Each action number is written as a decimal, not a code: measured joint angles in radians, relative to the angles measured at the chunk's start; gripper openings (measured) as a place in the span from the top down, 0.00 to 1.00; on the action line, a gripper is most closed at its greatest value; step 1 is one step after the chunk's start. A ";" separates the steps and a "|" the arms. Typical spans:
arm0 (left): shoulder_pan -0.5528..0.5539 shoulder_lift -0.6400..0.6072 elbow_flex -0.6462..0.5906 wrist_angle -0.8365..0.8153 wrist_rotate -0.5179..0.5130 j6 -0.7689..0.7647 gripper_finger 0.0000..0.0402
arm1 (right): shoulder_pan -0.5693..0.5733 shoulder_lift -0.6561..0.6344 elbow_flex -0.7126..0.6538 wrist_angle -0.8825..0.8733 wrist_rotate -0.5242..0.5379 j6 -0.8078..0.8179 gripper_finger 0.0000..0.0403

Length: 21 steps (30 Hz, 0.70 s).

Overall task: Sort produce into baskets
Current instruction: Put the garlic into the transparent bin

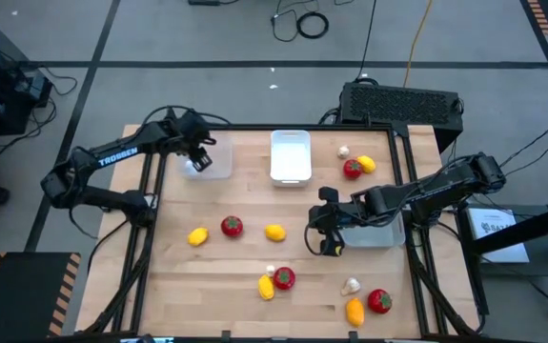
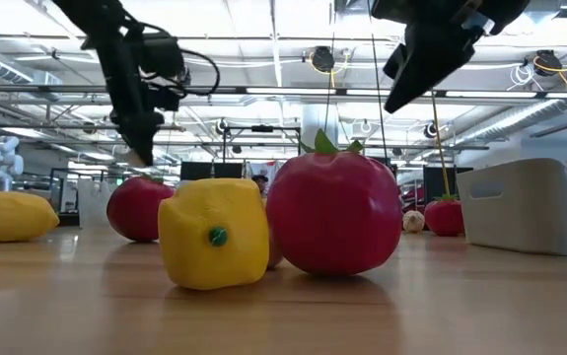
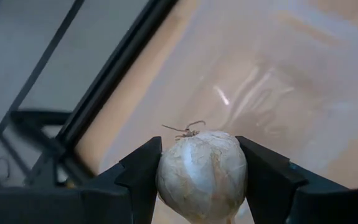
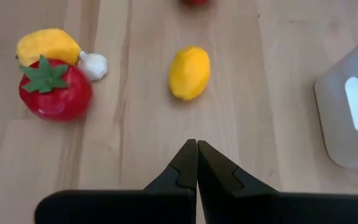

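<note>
Left gripper (image 3: 202, 180) is clamped on a garlic bulb (image 3: 202, 174), right over the clear tray (image 1: 207, 158) by the table's left rail. Bare wood mid-table around the lemon (image 4: 189, 73). Right gripper (image 4: 197, 163), fingers pinched together, hangs beside the grey tray (image 1: 383, 232).

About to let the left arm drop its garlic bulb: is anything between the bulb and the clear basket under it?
Nothing visible. The left gripper holds the garlic bulb directly over the clear basket, with only the basket's bare clear floor showing beneath it.
</note>
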<state>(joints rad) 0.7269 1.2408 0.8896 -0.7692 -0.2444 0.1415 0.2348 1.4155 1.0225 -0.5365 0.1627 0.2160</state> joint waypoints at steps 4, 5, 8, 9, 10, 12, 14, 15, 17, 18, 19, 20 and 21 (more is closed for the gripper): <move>0.037 0.000 -0.015 0.000 -0.063 -0.005 0.51 | 0.000 0.000 0.000 -0.001 0.000 -0.014 1.00; 0.044 0.000 -0.018 -0.001 -0.071 -0.005 0.51 | 0.000 0.000 0.000 0.000 0.000 -0.017 1.00; 0.054 0.000 -0.018 0.001 -0.075 -0.004 0.51 | 0.000 0.000 0.000 0.001 0.000 -0.019 1.00; 0.053 0.000 -0.018 0.001 -0.075 -0.004 0.50 | 0.000 0.000 0.000 0.002 0.000 -0.019 1.00; 0.053 0.000 -0.018 0.000 -0.075 -0.004 0.49 | 0.000 0.000 0.000 0.002 0.000 -0.019 1.00; 0.053 0.000 -0.018 0.001 -0.075 -0.004 0.45 | 0.000 0.000 0.000 0.002 0.000 -0.021 1.00; 0.053 0.000 -0.018 0.001 -0.075 0.000 0.41 | 0.000 0.000 0.000 0.002 0.000 -0.025 1.00; 0.053 0.000 -0.018 0.000 -0.075 0.001 0.39 | 0.000 0.000 0.000 0.002 0.000 -0.027 1.00; 0.053 0.000 -0.018 0.000 -0.075 0.001 0.35 | 0.000 0.000 0.000 0.002 0.000 -0.027 1.00; 0.053 0.000 -0.018 -0.001 -0.075 0.002 0.34 | 0.000 0.000 0.000 0.002 0.000 -0.027 1.00; 0.053 0.000 -0.018 -0.002 -0.075 0.002 0.32 | 0.000 0.000 0.000 0.002 0.000 -0.027 1.00; 0.053 0.000 -0.018 -0.002 -0.075 0.002 0.31 | 0.000 0.000 0.000 0.002 0.000 -0.027 1.00; 0.053 0.000 -0.018 -0.002 -0.075 0.003 0.30 | 0.000 0.000 0.000 0.002 0.000 -0.027 1.00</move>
<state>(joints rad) 0.7795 1.2411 0.8711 -0.7715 -0.3195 0.1440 0.2348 1.4155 1.0225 -0.5346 0.1623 0.1890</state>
